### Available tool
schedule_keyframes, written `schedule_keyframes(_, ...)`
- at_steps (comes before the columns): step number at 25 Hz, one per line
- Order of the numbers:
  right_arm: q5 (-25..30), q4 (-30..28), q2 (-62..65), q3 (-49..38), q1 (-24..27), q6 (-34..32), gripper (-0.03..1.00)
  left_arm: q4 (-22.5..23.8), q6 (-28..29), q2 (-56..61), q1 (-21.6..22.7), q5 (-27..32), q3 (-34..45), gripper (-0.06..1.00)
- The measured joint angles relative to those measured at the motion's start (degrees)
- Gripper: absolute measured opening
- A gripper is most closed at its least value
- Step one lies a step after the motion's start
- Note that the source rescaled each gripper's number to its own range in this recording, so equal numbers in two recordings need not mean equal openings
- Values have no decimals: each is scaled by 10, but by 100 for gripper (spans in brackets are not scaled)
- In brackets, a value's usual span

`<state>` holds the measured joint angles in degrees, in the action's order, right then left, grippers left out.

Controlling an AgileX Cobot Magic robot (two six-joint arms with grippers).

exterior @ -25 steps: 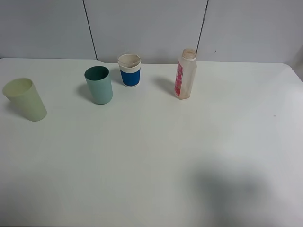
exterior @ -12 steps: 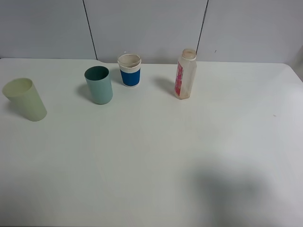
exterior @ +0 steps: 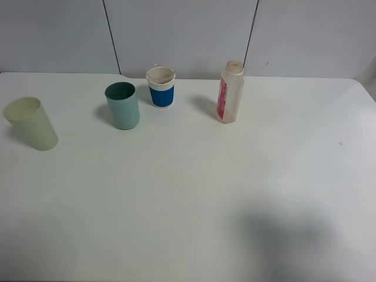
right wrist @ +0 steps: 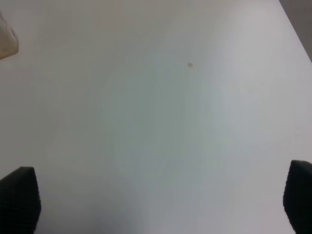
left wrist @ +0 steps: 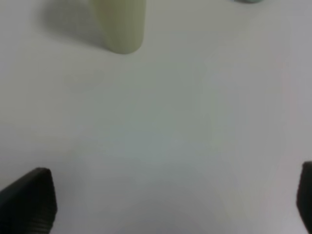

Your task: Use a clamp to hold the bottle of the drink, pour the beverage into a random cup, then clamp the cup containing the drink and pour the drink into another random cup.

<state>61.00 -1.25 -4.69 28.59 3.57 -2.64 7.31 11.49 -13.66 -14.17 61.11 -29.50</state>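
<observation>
The clear bottle [exterior: 230,93] with a pink-red label and beige neck stands upright at the back of the white table [exterior: 194,194]. Left of it stands the white cup with a blue band [exterior: 161,87], and further left the teal cup [exterior: 123,105]. No beverage can be made out. Neither arm appears in the exterior view. My left gripper [left wrist: 175,204] is open over bare table, with only dark fingertips [left wrist: 29,204] at the frame corners. My right gripper [right wrist: 161,204] is open too, nothing between its fingertips [right wrist: 19,202]; a corner of the bottle [right wrist: 7,44] shows at that view's edge.
A pale yellow-green cup [exterior: 30,123] stands at the far left of the table, also seen blurred as the pale cup [left wrist: 122,24] in the left wrist view. A grey panelled wall [exterior: 188,35] rises behind the table. A soft shadow [exterior: 282,235] lies on the near right surface.
</observation>
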Motion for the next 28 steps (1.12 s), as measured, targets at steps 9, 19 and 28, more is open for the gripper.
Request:
schedule_keyframes(9, 0, 0, 0, 0, 0, 0, 100, -1, 0, 0, 0, -1, 0, 100)
schedule_keyframes(19, 0, 0, 0, 0, 0, 0, 100, -1, 0, 0, 30, -2, 0, 100)
schedule_keyframes(28, 0, 0, 0, 0, 0, 0, 100, -1, 0, 36, 125, -2, 0, 100)
